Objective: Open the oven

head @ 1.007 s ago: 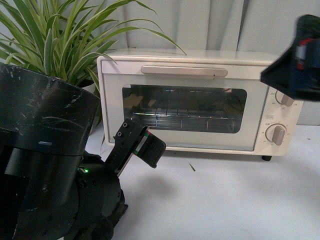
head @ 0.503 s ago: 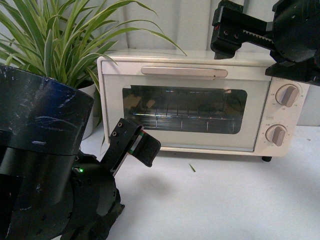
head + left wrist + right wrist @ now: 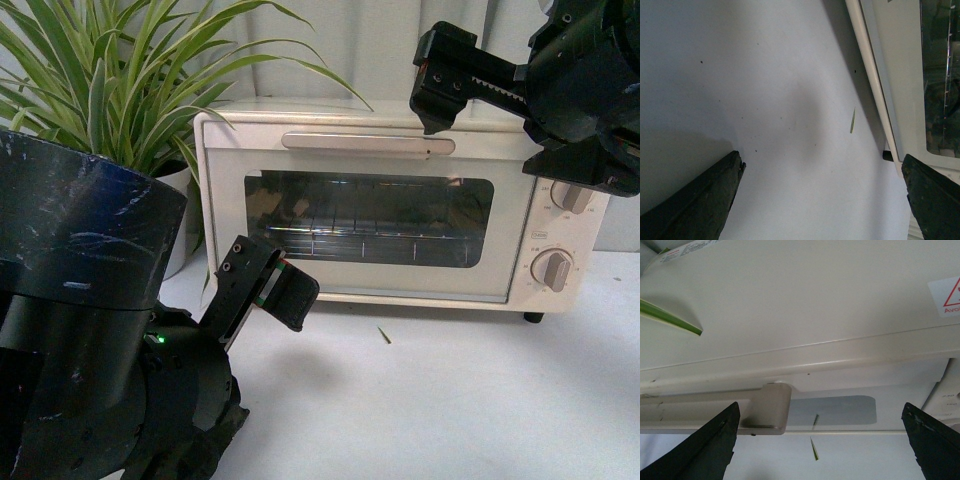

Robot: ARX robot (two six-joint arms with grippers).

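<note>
The cream-white oven (image 3: 400, 200) stands at the back of the white table with its glass door shut. Its long pale bar handle (image 3: 368, 143) runs along the door's top; two round knobs (image 3: 553, 269) sit on its right side. My right gripper (image 3: 437, 78) is open, above the oven's top right, just over the handle's right end. The right wrist view looks down on the oven's top (image 3: 805, 295) and the handle's end (image 3: 765, 410) between the open fingers. My left gripper (image 3: 275, 285) is open, low in front of the door's lower left corner; its wrist view shows the door's edge (image 3: 875, 85).
A green spider plant (image 3: 110, 80) in a pot stands left of the oven. A small green leaf scrap (image 3: 384, 334) lies on the white table (image 3: 450, 400) before the oven. A grey curtain hangs behind.
My right gripper has swung in from the right edge to above the oven's top right, then dropped slightly toward the handle. My left gripper has barely moved.
</note>
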